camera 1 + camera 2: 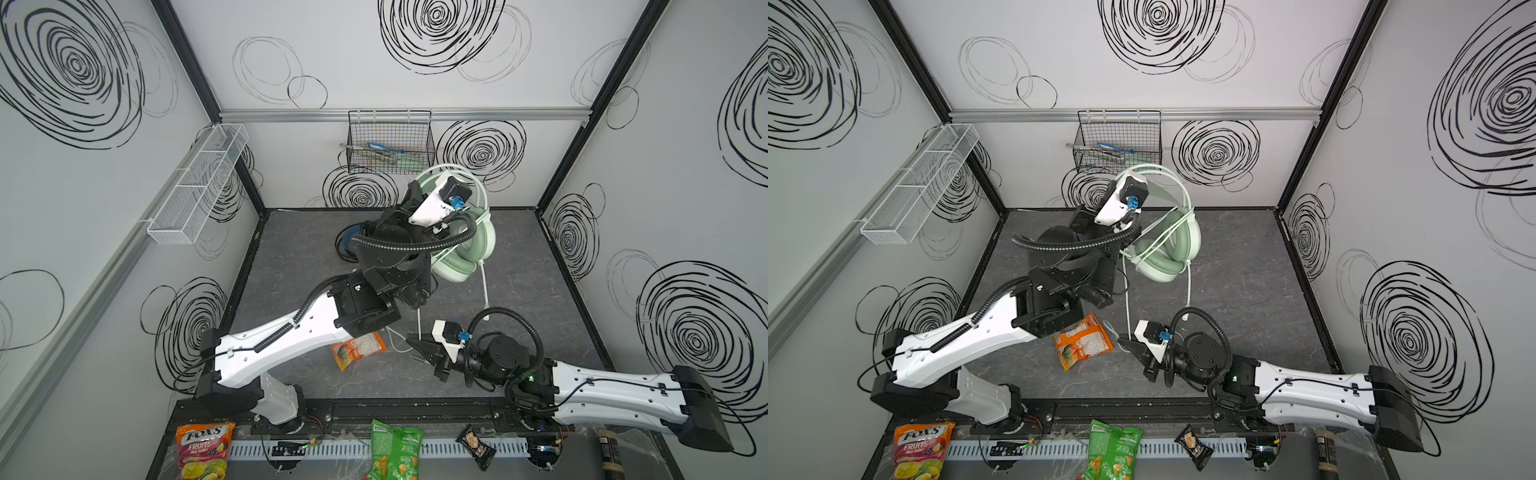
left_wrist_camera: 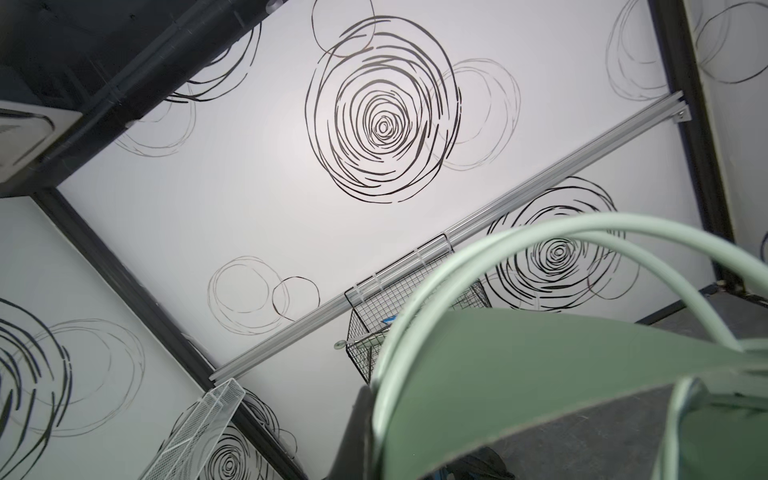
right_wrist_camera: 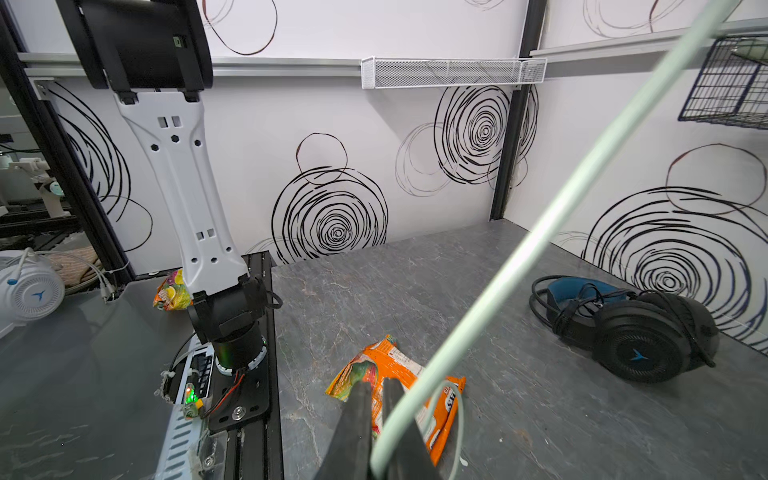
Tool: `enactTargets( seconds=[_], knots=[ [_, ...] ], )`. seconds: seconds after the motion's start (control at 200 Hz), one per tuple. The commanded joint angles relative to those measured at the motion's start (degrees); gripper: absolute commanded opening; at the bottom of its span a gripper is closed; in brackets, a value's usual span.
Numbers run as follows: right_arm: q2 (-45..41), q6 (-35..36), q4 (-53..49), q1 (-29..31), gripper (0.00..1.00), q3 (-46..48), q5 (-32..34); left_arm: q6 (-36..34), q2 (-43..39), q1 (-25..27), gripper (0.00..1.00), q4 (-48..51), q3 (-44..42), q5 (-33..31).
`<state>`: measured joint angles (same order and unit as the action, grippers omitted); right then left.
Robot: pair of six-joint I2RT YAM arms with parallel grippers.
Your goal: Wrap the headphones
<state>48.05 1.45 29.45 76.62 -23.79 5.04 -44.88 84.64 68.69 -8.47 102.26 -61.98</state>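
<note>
The pale mint-green headphones hang in the air over the back of the table. My left gripper is shut on their headband, and only one dark finger shows beside it. Their whitish cable drops toward the front, where my right gripper is shut on it, the jaws a narrow slit apart. The black headphones with blue inner earcups lie on the table by the back wall with their cable looped on them. In a top view they are mostly hidden behind my left arm.
An orange snack packet lies on the table to the left of my right gripper and well below it. A black wire basket hangs on the back wall and a white mesh basket on the left wall. Snack bags lie along the front rail.
</note>
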Motion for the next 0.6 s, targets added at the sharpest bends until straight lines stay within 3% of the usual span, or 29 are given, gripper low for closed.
enactTargets(
  seconds=[0.0,0.235,0.59],
  knots=[
    [2.9,-0.1,3.7,-0.9,0.12,-1.1,-2.9,14.7,-3.7,-0.1,0.00,5.6,6.1,5.4],
    [9.3,0.3,7.7,-3.3,0.12,-2.6,-4.7,22.1,-3.7,0.0,0.00,12.6,11.3,9.0],
    [16.2,-0.6,12.9,-5.0,0.12,-2.4,-6.6,26.8,-4.4,-0.1,0.00,16.7,14.0,12.2]
  ],
)
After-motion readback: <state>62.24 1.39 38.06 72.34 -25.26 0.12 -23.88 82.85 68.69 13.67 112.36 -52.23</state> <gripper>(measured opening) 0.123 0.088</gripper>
